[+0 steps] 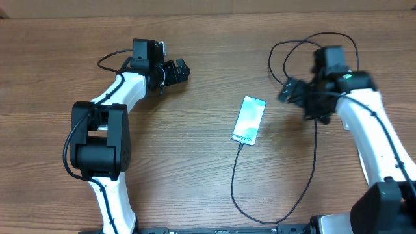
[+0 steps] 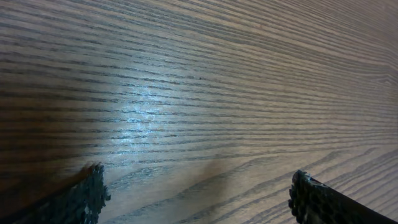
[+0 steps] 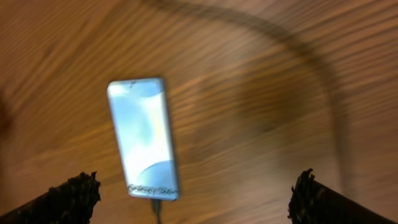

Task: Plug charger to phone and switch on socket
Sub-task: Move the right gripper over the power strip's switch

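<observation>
The phone point(image 1: 249, 120) lies flat mid-table, its light blue screen up. It also shows in the right wrist view point(image 3: 144, 134), blurred. The charger's thin black cable point(image 1: 235, 188) is plugged into the phone's near end, loops toward the front edge and runs back up toward the right arm. Its plug tip shows in the right wrist view point(image 3: 156, 207). The adapter is out of view, and the white socket strip shows partly behind the right arm. My right gripper point(image 1: 288, 91) point(image 3: 196, 190) is open and empty, above the table to the right of the phone. My left gripper point(image 1: 179, 70) point(image 2: 199, 190) is open and empty at the far left.
Thin black cable loops point(image 1: 281, 55) lie at the back right around the right arm; I cannot tell whether they belong to the charger. The left wrist view shows only bare wood table point(image 2: 205, 93).
</observation>
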### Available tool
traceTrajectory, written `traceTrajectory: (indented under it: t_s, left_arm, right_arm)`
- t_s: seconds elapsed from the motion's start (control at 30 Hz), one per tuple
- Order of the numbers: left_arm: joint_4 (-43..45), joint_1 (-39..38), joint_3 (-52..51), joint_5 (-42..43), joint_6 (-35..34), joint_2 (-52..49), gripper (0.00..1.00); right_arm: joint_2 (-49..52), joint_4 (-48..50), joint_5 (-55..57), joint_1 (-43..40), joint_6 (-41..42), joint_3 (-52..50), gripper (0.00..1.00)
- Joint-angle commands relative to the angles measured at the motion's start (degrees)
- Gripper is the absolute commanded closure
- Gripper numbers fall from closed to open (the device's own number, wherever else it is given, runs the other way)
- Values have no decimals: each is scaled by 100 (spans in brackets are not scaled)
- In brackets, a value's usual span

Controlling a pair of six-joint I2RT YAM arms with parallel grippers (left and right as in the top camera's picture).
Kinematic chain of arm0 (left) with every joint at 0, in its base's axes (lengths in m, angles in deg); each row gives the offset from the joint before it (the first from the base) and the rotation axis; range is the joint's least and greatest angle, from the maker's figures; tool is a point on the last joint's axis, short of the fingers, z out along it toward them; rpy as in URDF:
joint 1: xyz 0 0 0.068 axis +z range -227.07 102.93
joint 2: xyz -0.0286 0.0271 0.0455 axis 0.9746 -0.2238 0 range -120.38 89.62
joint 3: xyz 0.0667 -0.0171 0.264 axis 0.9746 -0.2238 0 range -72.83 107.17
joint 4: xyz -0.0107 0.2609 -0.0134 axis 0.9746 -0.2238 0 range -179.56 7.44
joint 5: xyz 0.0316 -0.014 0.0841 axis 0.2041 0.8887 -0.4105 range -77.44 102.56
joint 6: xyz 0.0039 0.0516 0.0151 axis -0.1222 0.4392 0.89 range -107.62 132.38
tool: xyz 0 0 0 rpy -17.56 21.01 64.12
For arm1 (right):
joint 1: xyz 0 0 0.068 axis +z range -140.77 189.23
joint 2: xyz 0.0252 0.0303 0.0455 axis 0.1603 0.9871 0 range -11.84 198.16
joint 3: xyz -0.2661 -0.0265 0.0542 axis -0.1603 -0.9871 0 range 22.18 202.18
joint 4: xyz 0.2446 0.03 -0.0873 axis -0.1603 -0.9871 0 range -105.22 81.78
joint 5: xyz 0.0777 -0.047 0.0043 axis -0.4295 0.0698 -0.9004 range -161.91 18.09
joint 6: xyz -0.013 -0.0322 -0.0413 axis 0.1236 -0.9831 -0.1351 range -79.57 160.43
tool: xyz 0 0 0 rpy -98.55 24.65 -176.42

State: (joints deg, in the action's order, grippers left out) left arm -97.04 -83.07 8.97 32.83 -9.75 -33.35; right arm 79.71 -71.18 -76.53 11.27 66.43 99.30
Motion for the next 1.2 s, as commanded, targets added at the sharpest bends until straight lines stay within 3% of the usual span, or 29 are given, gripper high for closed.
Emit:
traceTrajectory:
  t_s: [0.0,0.5,1.17]
  left_arm:
    - [-133,35,-140,-420,26,-140,1]
    - [-133,35,-140,-420,26,-140,1]
    - [-133,35,-140,-420,26,-140,0]
  right_arm:
    - [-101,-280,1086,-426,-229,431,0]
    - [-83,739,1290,-2369,-227,433,0]
    - [1130,1530,2321,-2592,-227,387,0]
